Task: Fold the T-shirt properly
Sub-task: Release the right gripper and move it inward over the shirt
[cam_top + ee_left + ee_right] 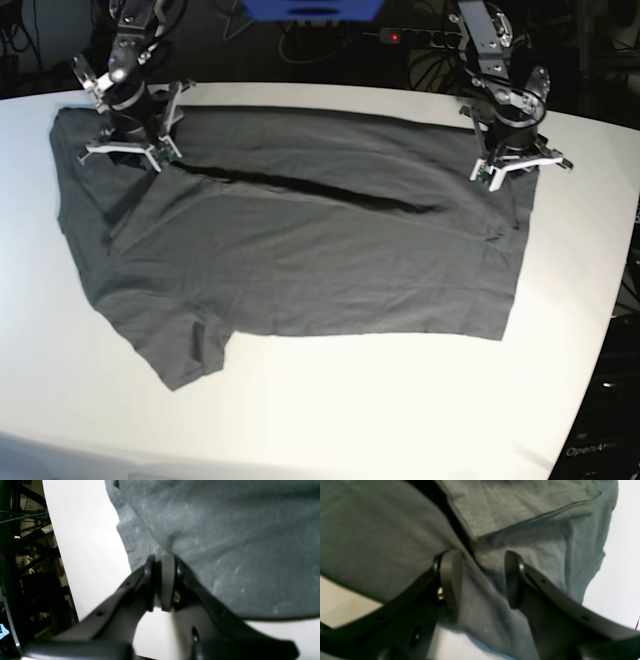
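**Shirt spread across the table, both arms at its far edge**

Cloth fills most of the scene. From the base view, the T-shirt [300, 250] lies on the white table [350, 410], its near hem straight, and one short sleeve [190, 350] juts toward the near left corner. Farther in, a long dark shadowed fold [300, 185] runs across the body where the far part of the fabric is doubled over. At the far left the right gripper [128, 140] sits on the shoulder area; at the far right the left gripper [515, 160] sits at the shirt's far corner. What the fingertips do is too small to read from here.

The right wrist view shows its jaws standing apart, one finger [450, 577] on each side of a ridge of grey fabric [480, 587], with a hemmed layer [520, 505] folded over behind; whether the pads press the ridge cannot be told. The left wrist view shows the pads [167, 580] drawn nearly together at the cloth's edge [140, 555]; whether fabric is pinched between them cannot be told. Background racks beyond the table are dark and indistinct.
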{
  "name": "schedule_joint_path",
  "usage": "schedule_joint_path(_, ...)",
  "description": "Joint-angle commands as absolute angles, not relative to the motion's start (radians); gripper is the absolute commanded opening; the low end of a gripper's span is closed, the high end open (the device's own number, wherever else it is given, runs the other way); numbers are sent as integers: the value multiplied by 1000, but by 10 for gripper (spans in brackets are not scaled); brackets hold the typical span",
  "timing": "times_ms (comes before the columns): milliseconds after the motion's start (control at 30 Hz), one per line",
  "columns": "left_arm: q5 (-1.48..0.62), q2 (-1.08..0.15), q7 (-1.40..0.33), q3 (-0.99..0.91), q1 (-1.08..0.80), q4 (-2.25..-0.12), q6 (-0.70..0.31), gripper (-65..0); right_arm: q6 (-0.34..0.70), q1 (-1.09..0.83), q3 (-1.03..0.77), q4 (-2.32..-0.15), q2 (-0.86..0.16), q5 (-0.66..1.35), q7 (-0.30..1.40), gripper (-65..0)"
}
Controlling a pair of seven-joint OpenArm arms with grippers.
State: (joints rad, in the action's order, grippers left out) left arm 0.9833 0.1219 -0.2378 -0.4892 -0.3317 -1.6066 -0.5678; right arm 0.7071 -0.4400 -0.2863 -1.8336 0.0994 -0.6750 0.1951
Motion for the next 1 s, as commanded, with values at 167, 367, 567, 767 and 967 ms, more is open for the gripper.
schedule_joint_path(167, 1007, 139, -389, -492, -375, -1560, -698, -588, 698, -401, -275, -1848, 99, -725, 182, -367)
schedule_joint_path(367, 1007, 145, -389, -492, -374, -1560, -698, -588, 698, -389, -231, -1848, 104, -762, 182, -369)
schedule_joint_path(567, 1007, 145, -389, -492, -374, -1560, -698, -588, 698, -389, -189, -1848, 104, -763, 183, -369)
schedule_joint_path(767, 1007, 145, -389, -492, -374, -1560, -698, -588, 698, -389, -162, -1848, 99, -763, 183, -377)
schedule_joint_path(967, 1007, 145, -389, -492, -374, -1560, -698, -588, 698, -389, -137, -1847, 90, -763, 183, -463)
